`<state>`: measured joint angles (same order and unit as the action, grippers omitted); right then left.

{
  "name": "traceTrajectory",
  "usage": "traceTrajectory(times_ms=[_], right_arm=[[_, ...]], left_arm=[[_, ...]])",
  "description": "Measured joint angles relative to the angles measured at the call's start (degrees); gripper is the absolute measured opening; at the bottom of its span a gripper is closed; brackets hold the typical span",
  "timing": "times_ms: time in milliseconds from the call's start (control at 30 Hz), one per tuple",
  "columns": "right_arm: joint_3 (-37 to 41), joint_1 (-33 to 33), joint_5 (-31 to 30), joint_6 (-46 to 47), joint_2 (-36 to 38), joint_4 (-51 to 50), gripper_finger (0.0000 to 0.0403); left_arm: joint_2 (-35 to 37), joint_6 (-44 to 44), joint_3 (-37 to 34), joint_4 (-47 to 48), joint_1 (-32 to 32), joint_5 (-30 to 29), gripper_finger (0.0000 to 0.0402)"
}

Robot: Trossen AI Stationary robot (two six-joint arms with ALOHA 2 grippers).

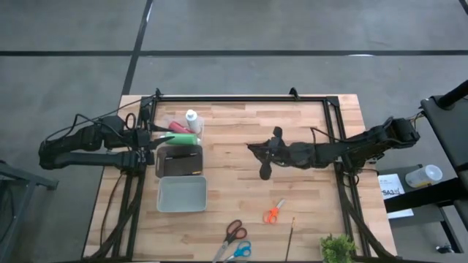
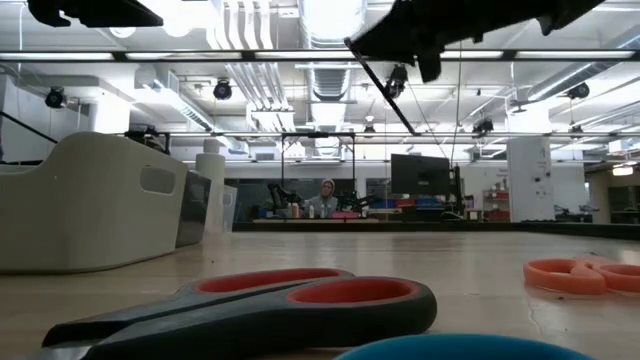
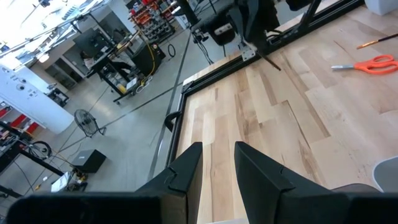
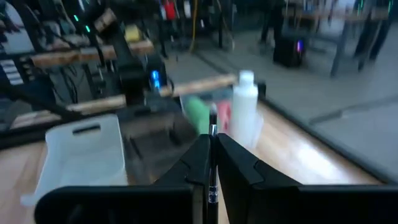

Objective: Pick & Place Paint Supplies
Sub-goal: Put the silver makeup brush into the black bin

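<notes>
While the right gripper (image 4: 211, 155) hangs over mid-table, its fingers are pinched shut on a thin brush (image 4: 212, 163), whose metal ferrule shows between them in the right wrist view. You appear to be in the carry step: one brush lifted and not yet placed.

At about nine o'clock from that gripper stand the white bottle (image 1: 191, 117), the green bottle (image 1: 183, 139) and the red bottle (image 4: 224, 117), close together by the table's far left corner. Just nearer than them sits a dark bin (image 1: 180, 161), and nearer again a pale grey tray (image 1: 182, 194); the tray looks empty, and the dark bin's contents cannot be made out.

The left gripper (image 1: 162, 139) waits beside the bottles, its fingers apart and holding nothing.

Your next move probably calls for travel toward nine o'clock, then a low release over a container. A second brush (image 1: 292, 232) lies near the front edge, beside the orange scissors (image 1: 273, 212).
</notes>
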<state>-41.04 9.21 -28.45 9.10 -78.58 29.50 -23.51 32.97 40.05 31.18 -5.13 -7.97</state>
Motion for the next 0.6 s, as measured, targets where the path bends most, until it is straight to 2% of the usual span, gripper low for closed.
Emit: traceTrajectory(times_ms=[133,267,433,600], right_arm=[[0.02,-0.11,0.69,-7.36,-2.08,9.64,0.0020],[0.02,-0.87,6.78,-13.45,-3.95,18.12,0.0020],[0.02,-3.28,15.88,-12.59,-4.85,22.49,0.0020],[0.02,-5.98,18.17,-10.19,-5.32,22.73,0.0020]], left_arm=[[0.00,0.00,0.01,0.00,0.02,0.01,0.0100],[0.00,0.00,0.00,0.00,0.02,0.01,0.0100],[0.00,0.00,0.00,0.02,0.02,0.00,0.0100],[0.02,0.00,0.00,0.02,0.02,0.01,0.0100]])
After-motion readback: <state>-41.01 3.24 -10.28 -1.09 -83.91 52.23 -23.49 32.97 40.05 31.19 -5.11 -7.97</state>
